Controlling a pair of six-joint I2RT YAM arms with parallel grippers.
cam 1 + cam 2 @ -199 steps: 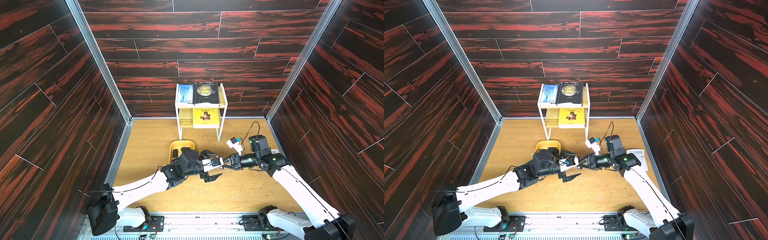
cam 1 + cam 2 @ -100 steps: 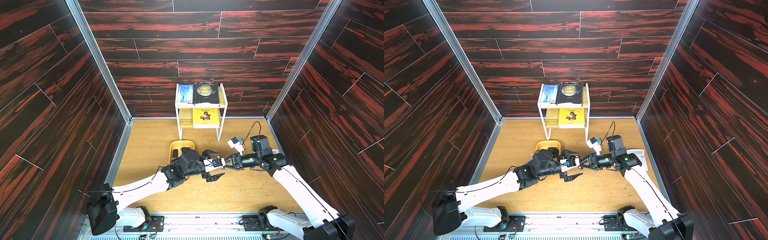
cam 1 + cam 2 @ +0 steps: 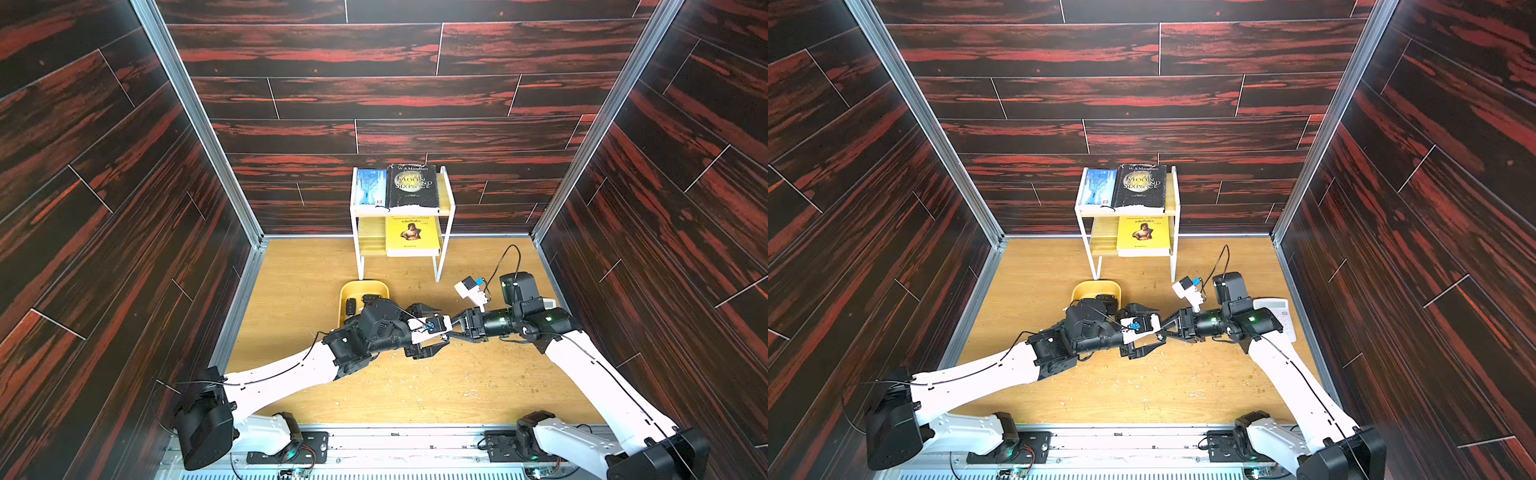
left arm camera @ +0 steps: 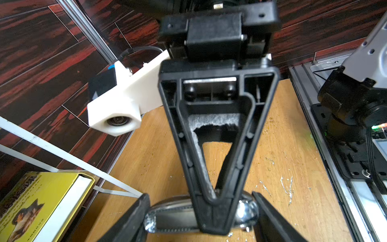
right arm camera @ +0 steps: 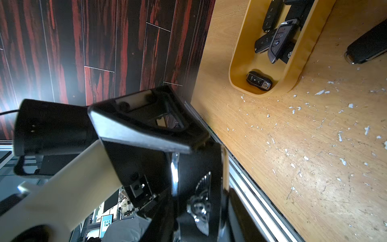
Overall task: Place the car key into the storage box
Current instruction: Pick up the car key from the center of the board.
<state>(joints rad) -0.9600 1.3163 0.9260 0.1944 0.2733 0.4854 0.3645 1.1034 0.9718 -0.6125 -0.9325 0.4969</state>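
Two tools are meeting over the table with the car key between them.

I am watching the right tool (image 3: 451, 333) clamping the car key (image 4: 173, 218) across its middle and holding it above the table (image 3: 415, 386), the key's winged emblem facing that arm's wrist camera. The left tool (image 4: 202, 222) is standing with its jaws spread, one of its fingers (image 4: 138, 220) lying just beside each end of the key; I am not able to tell whether they are touching it. The storage box (image 3: 363, 286) is sitting on the table just behind the left wrist, near the key but apart from it, carrying several key fobs (image 5: 280, 39). A loose fob (image 5: 368, 48) is lying beside the box.
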